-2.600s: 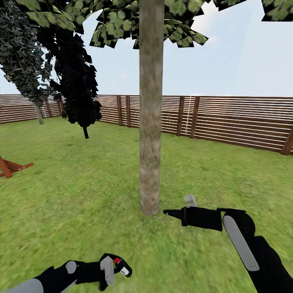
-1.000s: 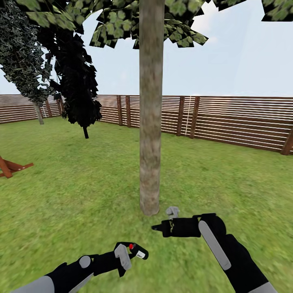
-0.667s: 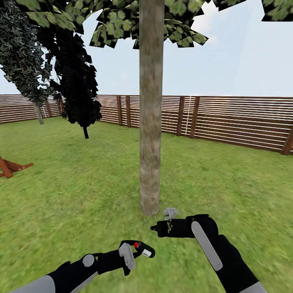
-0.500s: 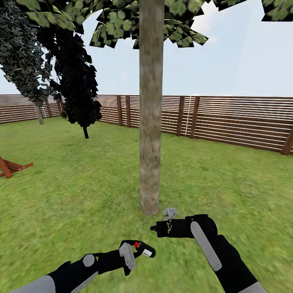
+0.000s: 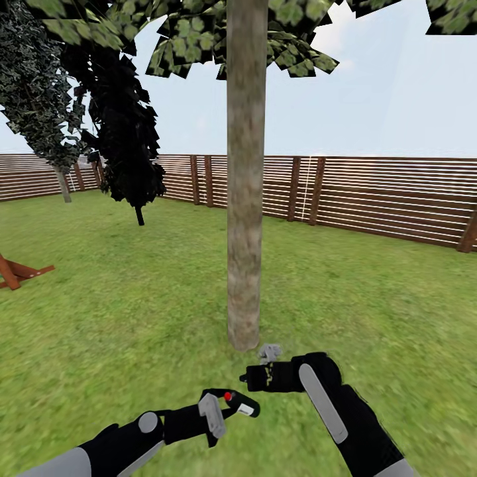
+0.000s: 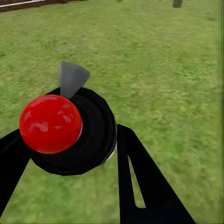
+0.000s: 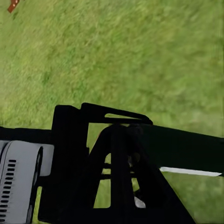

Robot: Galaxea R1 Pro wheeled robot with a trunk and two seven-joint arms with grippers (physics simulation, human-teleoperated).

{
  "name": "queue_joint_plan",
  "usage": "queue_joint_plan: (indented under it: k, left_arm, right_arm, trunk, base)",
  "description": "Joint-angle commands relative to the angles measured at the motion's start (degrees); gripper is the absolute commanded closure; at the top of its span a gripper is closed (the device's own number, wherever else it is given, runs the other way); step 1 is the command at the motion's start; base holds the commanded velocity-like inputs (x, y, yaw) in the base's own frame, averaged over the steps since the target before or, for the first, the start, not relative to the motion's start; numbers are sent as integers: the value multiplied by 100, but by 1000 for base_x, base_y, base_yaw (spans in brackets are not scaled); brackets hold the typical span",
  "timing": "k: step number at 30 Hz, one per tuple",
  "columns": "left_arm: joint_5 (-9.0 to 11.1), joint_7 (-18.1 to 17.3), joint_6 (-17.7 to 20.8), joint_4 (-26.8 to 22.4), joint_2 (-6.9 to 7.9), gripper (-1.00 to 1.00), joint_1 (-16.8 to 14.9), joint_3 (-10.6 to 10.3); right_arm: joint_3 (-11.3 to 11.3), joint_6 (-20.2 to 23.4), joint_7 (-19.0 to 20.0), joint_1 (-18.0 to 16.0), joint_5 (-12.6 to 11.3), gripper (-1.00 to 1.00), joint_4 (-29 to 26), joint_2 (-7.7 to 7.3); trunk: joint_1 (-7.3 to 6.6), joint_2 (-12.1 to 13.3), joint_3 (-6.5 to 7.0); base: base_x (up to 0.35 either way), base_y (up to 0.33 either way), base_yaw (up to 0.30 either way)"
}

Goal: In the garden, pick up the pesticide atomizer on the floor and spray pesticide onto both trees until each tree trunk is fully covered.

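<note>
Spraying step: your left claw (image 5: 233, 405) pinches the atomizer (image 5: 238, 404) at lower centre, right claw (image 5: 250, 377) state unclear; next, aim its nozzle at the trunk (image 5: 246, 199).

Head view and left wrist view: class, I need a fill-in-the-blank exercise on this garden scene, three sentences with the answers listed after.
1. The left gripper is shut on the atomizer, whose round top is coloured ____.
2. The tree trunk rises from a lawn of green ____.
3. Behind the trunk runs a brown slatted wooden ____.

Missing words: red; grass; fence
</note>
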Motion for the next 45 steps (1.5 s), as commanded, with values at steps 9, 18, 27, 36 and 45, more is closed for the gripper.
queue_joint_plan:
  k: [9,18,27,36,45]
  left_arm:
    - [63,-7,-13,-30,7,100,-12,-36]
    - [63,-8,-13,-38,7,100,-12,-36]
    - [63,-8,-13,-82,7,100,-12,-38]
    - [63,-8,-13,-165,7,100,-12,-42]
    - [63,-8,-13,-170,7,100,-12,-44]
  right_arm:
    - [35,20,32,-6,73,100,193,175]
    - [36,20,25,-6,74,100,225,191]
    - [100,20,23,-6,74,100,328,214]
    - [106,20,23,-30,74,100,391,216]
    - [110,20,19,-32,74,100,427,221]
  trunk:
    - [3,-11,-12]
    - [3,-11,-12]
    - [3,-11,-12]
    - [3,-11,-12]
    - [3,-11,-12]
  base:
    - [0,0,0]
    - [0,0,0]
    - [0,0,0]
    - [0,0,0]
    - [0,0,0]
